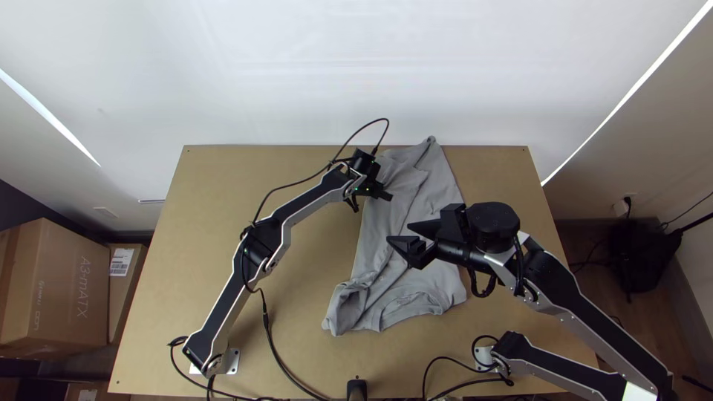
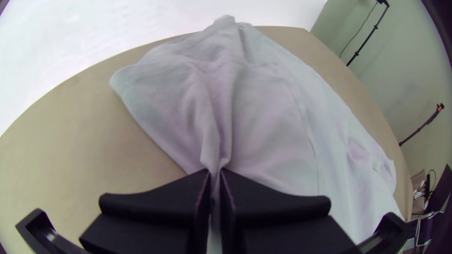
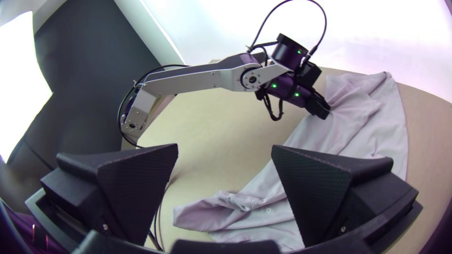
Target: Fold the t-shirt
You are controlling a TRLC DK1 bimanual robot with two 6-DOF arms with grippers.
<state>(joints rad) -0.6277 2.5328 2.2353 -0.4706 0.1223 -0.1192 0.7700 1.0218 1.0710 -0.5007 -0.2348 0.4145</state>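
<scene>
The grey t-shirt (image 1: 416, 223) lies lengthwise on the table, wrinkled, its near end bunched at the left corner. My left gripper (image 1: 388, 194) is at the shirt's left edge, toward the far end. In the left wrist view, my left gripper (image 2: 215, 176) is shut on a pinched ridge of the t-shirt (image 2: 263, 103), with creases running from the fingers. Over the shirt's middle, my right gripper (image 1: 401, 236) stands open. From the right wrist camera, my right gripper (image 3: 225, 153) has a wide gap between its fingers, and the t-shirt (image 3: 348, 127) lies beyond them.
Bare wooden table (image 1: 223, 193) extends left of the shirt, with a strip to its right. A black cable (image 1: 275, 349) runs over the near left part. My right arm's lower link lies low at the near right edge. Cardboard boxes (image 1: 63, 286) stand left of the table.
</scene>
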